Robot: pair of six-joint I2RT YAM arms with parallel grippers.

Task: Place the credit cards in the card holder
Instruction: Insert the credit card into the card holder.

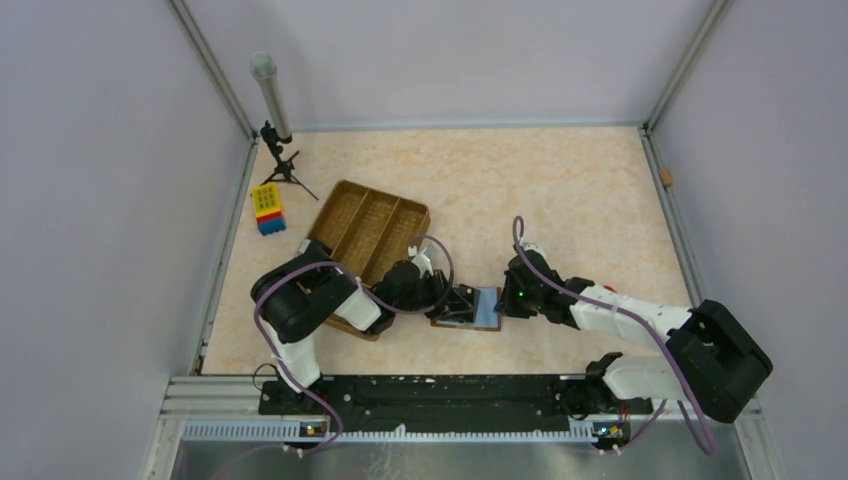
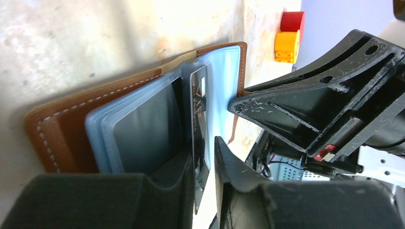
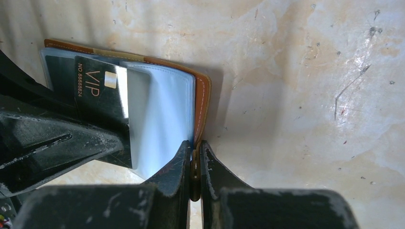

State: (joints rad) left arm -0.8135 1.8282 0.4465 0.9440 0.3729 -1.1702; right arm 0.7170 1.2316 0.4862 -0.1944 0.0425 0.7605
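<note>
Presently, from above: card holder (image 1: 470, 308) lies open on the desk (image 1: 560, 200), toward 6 o'clock of its middle, pale blue sleeves facing up. Right tool (image 3: 195, 145) reaches from 3 o'clock and is clenched on the edge of the brown cover. Left tool (image 2: 204, 152) sits at 9 o'clock of the holder, fingers slightly parted around a dark credit card (image 3: 98, 95) marked VIP. Light shows between card and one finger, so the card is released. Card lies among the sleeves; whether it is inside a pocket cannot be told. Brown compartment tray (image 1: 365, 225) at 10 o'clock of the holder; yellow-and-blue block (image 1: 267, 208) farther out, same bearing.
</note>
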